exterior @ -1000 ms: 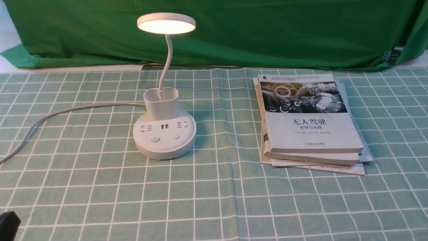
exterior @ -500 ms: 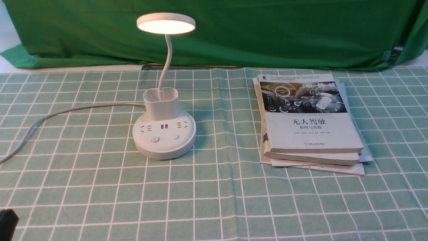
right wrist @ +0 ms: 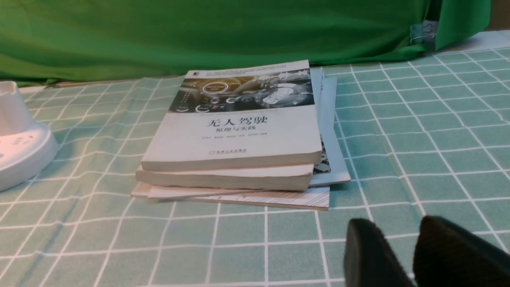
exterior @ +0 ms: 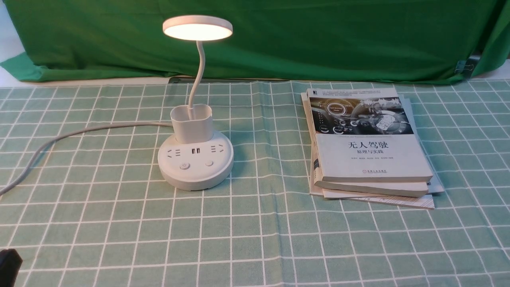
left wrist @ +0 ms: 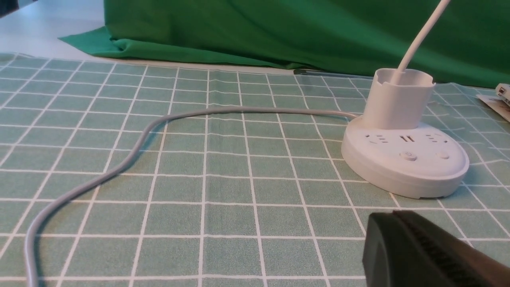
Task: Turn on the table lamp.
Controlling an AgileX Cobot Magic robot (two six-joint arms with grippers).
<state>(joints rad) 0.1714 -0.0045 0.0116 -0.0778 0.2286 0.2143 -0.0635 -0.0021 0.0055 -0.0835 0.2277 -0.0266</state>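
- Left gripper (left wrist: 430, 251): only a dark fingertip section visible in the left wrist view, low over the surface; finger spacing cannot be read
- Left arm: small black corner (exterior: 8, 266) at the lower left edge of the front view
- Right gripper (right wrist: 414, 255): two dark padded fingers with a narrow gap, holding nothing
- Right arm: not visible in the front view

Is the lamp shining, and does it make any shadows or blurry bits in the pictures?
Front view: the table lamp has a glowing disc head, and no clear shadow falls on the tablecloth right of its base; all sharp. Left wrist view: the lamp head is cut off, and the left gripper is a dark near blur. Right wrist view: the books are clear, the right gripper fuzzy.
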